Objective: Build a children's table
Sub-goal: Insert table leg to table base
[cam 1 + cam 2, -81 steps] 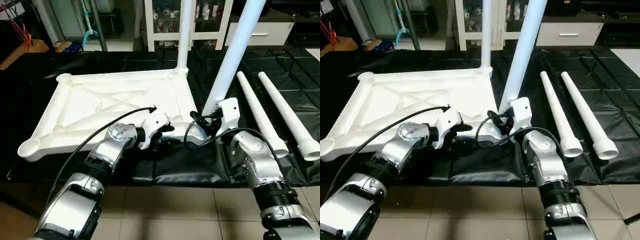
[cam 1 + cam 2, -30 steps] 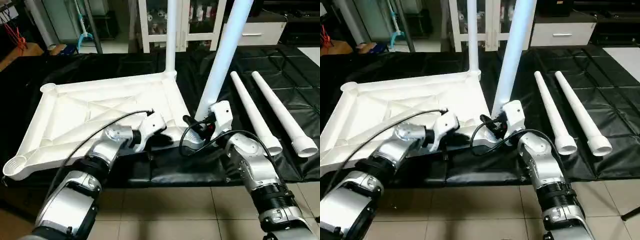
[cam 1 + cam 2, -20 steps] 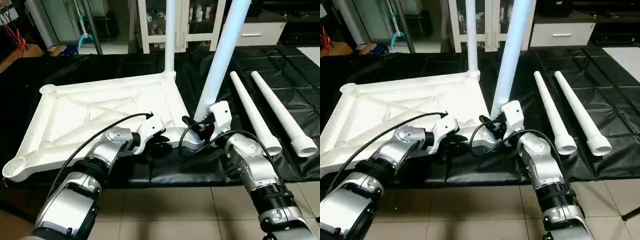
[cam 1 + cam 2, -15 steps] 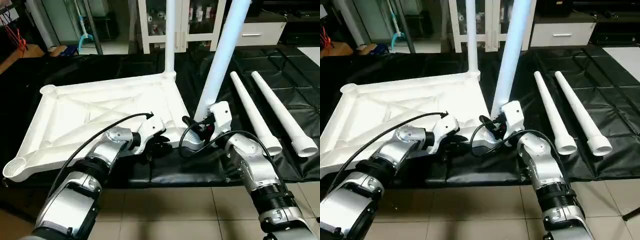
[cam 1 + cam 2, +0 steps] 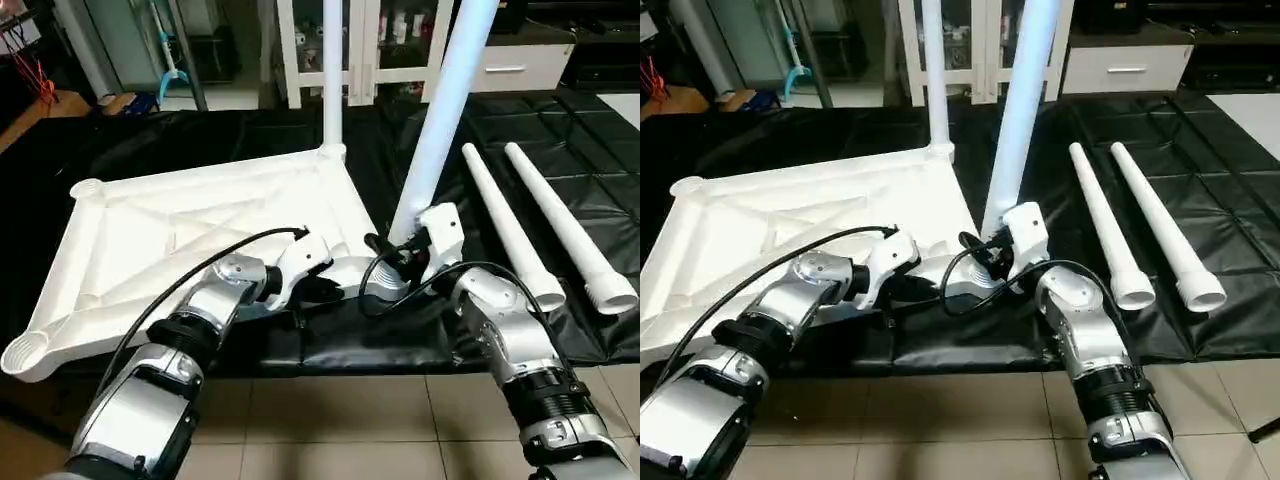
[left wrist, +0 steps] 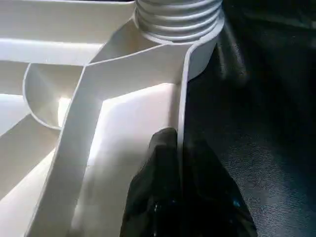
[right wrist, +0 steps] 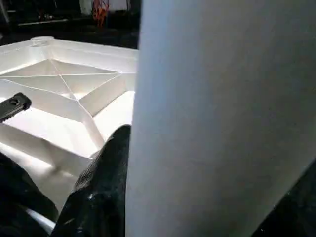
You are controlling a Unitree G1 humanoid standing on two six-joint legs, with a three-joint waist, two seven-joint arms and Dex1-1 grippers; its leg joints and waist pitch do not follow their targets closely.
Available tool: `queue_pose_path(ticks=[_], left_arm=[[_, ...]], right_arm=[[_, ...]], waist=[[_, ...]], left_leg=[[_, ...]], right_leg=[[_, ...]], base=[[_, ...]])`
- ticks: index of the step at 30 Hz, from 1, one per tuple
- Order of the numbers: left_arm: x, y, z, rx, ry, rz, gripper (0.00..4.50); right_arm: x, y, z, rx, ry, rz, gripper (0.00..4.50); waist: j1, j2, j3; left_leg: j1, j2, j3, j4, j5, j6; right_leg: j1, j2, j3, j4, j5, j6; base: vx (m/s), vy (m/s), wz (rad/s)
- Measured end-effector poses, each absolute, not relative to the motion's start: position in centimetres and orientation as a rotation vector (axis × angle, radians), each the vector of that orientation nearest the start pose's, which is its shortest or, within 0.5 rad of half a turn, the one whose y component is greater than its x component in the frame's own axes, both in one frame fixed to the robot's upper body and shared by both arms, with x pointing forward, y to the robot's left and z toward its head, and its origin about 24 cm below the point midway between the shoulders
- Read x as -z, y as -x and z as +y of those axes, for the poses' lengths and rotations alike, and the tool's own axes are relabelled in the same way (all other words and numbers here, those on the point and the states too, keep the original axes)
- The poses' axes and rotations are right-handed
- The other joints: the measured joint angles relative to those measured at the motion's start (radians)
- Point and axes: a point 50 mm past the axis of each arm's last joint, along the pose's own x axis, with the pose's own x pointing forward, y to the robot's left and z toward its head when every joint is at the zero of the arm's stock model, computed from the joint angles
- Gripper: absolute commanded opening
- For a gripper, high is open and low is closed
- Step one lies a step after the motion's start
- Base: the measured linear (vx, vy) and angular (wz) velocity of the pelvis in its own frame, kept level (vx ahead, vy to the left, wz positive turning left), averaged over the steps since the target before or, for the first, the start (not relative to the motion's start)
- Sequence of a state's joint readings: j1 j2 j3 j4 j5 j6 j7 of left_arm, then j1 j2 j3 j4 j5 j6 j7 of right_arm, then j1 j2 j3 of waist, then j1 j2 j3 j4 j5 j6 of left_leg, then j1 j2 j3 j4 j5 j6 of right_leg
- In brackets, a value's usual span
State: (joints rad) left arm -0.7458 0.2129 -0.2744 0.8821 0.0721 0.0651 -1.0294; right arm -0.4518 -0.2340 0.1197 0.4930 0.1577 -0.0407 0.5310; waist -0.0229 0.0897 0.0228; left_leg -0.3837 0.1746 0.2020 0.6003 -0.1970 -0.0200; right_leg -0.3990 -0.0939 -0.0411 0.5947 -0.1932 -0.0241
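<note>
White ribbed plastic tabletop (image 5: 180, 230) lies upside down on black sheeting (image 5: 600, 120); left gripper (image 6: 178, 148) pinches its near rim beside the near-right socket, where right gripper (image 5: 398, 250) clamps 1 upright white tapered leg (image 5: 440, 110)

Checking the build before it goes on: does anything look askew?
Yes. The near leg in the right gripper leans, unlike the upright far leg. The left gripper pinches the tabletop rim.
</note>
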Motion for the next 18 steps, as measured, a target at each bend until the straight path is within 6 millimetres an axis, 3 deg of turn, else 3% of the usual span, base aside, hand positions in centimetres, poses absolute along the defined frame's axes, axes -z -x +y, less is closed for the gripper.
queue_pose_path(ticks=[9, 18], left_arm=[[-4.09, -33.84, 10.17, 1.198, -0.351, 0.479, 0.0], [-4.1, -33.75, 10.29, 1.194, -0.338, 0.487, 0.0]], right_arm=[[-5.49, -31.88, -12.76, -0.629, 0.243, -0.031, 1.95], [-5.54, -31.78, -12.67, -0.633, 0.331, -0.078, 2.1]], waist=[[-0.002, 0.027, 0.002], [-0.002, 0.031, 0.001]], left_leg=[[0.0, -0.001, 0.0, 0.0, 0.0, 0.0], [-0.001, -0.001, 0.0, 0.0, 0.0, 0.0]], right_leg=[[0.0, -0.001, 0.001, 0.001, 0.0, 0.001], [0.0, -0.001, 0.0, 0.001, 0.0, 0.002]], base=[[0.0, 0.0, 0.0], [0.0, 0.0, 0.0]])
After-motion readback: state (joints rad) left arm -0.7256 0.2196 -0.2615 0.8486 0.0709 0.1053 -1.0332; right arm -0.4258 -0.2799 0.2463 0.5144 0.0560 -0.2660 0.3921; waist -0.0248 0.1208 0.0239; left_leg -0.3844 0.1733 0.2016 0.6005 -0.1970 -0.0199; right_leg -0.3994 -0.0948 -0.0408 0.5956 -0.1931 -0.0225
